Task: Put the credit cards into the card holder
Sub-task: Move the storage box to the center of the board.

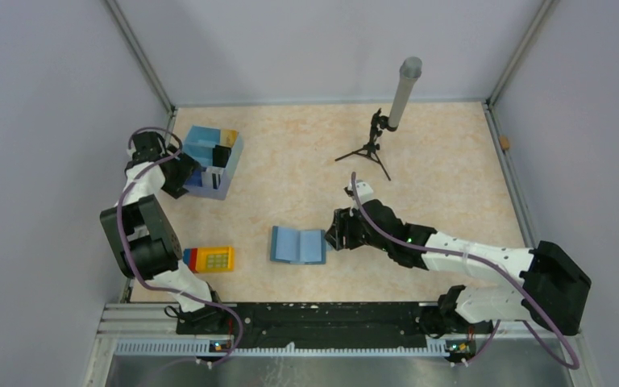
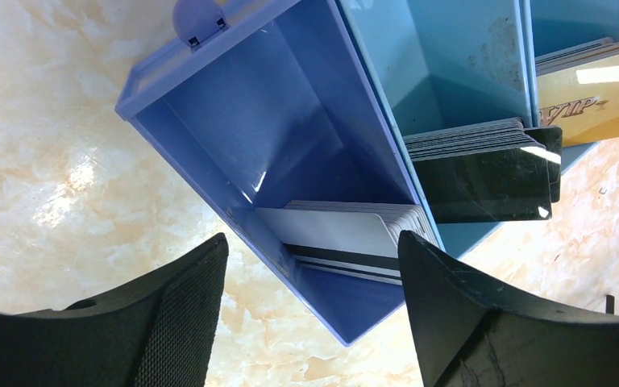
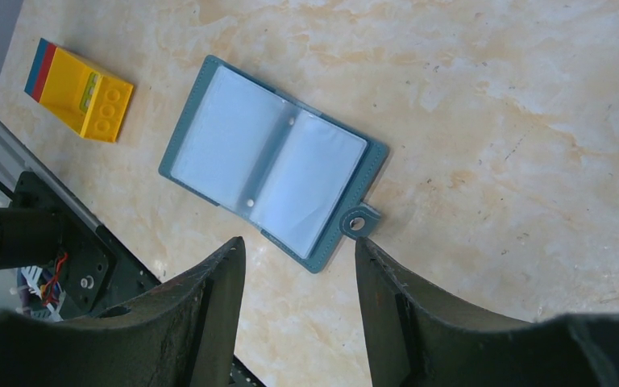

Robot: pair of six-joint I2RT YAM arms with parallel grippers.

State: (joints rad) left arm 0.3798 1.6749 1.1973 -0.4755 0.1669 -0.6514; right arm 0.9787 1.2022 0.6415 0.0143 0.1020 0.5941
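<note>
Your left gripper (image 2: 313, 242) and right gripper (image 3: 300, 242) both gape empty; the tray (image 2: 234, 105) walls cover part of the cards (image 2: 492, 185).

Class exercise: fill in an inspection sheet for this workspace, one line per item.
Surface: marbled beige table.
Job's things: card holder lies open flat mid-table; credit cards stand in pale, black and gold stacks inside the tray box.
Clutter: blue partitioned tray box; yellow toy block; tripod carrying a grey tube.
Hands: left hand open, empty, by the tray box; right hand open, empty, above the card holder.
Cables: purple cables run along both arms.
Surroundings: plain grey walls; metal rail at near edge.
</note>
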